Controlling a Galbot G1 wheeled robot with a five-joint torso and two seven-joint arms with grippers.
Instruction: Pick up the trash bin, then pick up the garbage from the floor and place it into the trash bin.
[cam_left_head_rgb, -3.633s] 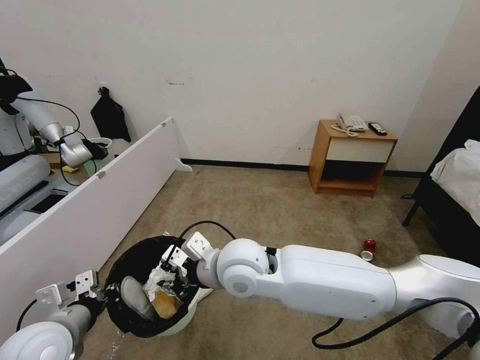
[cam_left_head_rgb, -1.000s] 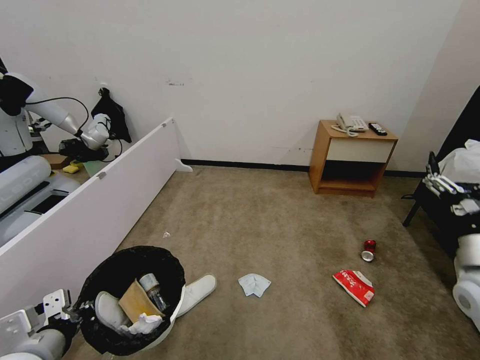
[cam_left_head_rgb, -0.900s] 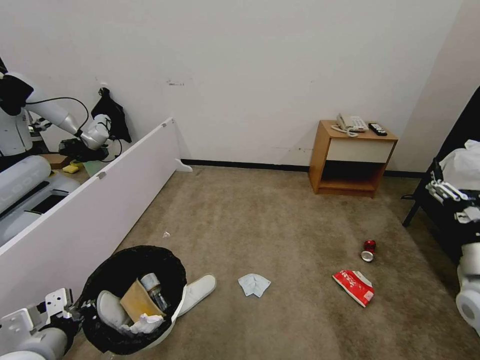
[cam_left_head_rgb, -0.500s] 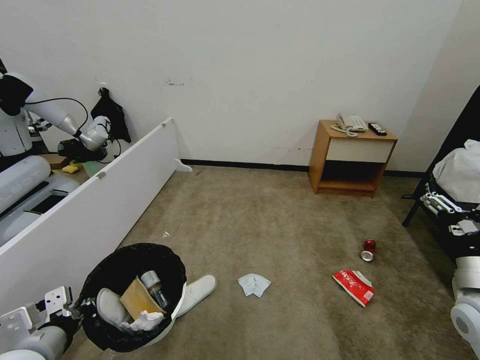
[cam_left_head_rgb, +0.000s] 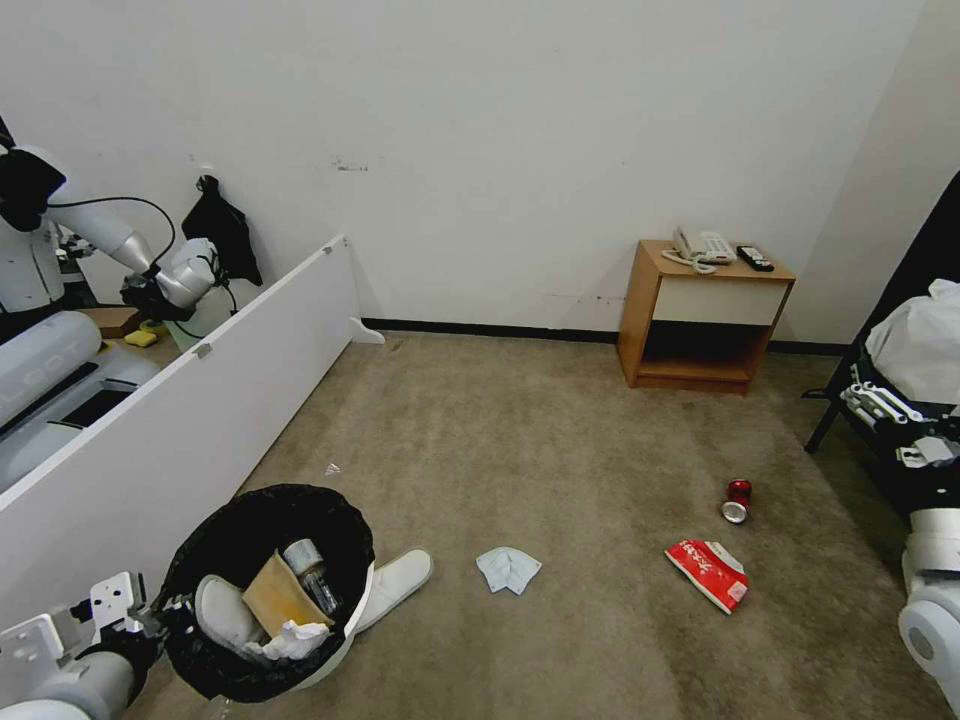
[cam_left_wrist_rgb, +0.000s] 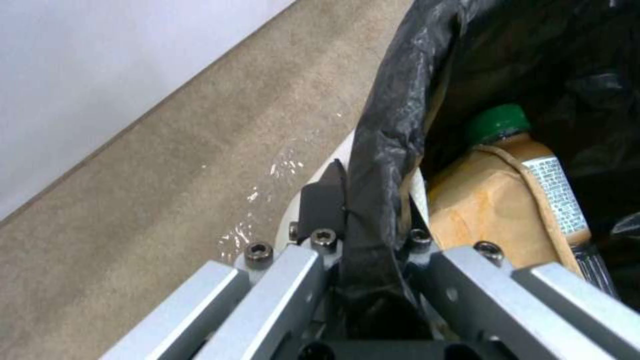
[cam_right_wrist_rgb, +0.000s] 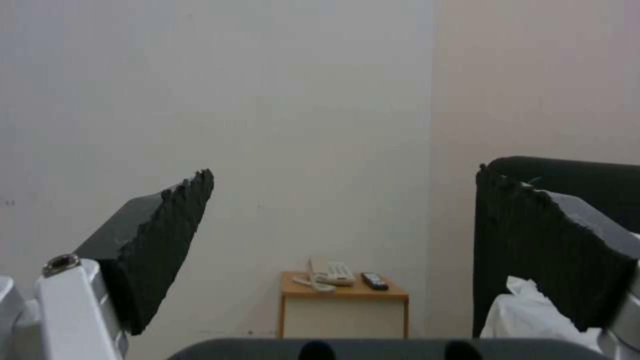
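Left hand (cam_left_wrist_rgb: 353, 235) down at the near-left corner of the head view, clamped tight on the rim of the trash bin (cam_left_head_rgb: 352, 620), black liner pinched flat between the two pads. Dark pad (cam_left_wrist_rgb: 323, 200) pressed against the outer wall, the other tucked inside behind the folded plastic. Bin tilted, mouth tipped toward the camera, sitting beside the long white panel (cam_left_head_rgb: 200, 420).

Inside the bin: one white slipper (cam_left_head_rgb: 222, 615), a brown cardboard scrap (cam_left_head_rgb: 275, 597), a clear bottle (cam_left_head_rgb: 305, 570) with its green cap (cam_left_wrist_rgb: 497, 122) plain in the left wrist view, and crumpled white tissue (cam_left_head_rgb: 295, 638) near the front rim.

On the carpet: second slipper (cam_left_head_rgb: 400, 585) lying just beside the bin's right side, toe pointing away. Pale folded tissue (cam_left_head_rgb: 508, 570) a little farther right, apart from it. Red snack packet (cam_left_head_rgb: 710, 573) well off to the right, and a red can (cam_left_head_rgb: 738, 500) on its side just beyond the packet.

Right hand (cam_left_head_rgb: 885, 415) up at the far right edge, by the dark bed frame, well apart from all the litter. Spread wide in the right wrist view, ridged black pads (cam_right_wrist_rgb: 160, 240) far from each other, nothing between them, pointing at the wall and the wooden nightstand (cam_left_head_rgb: 705, 315) with its telephone.
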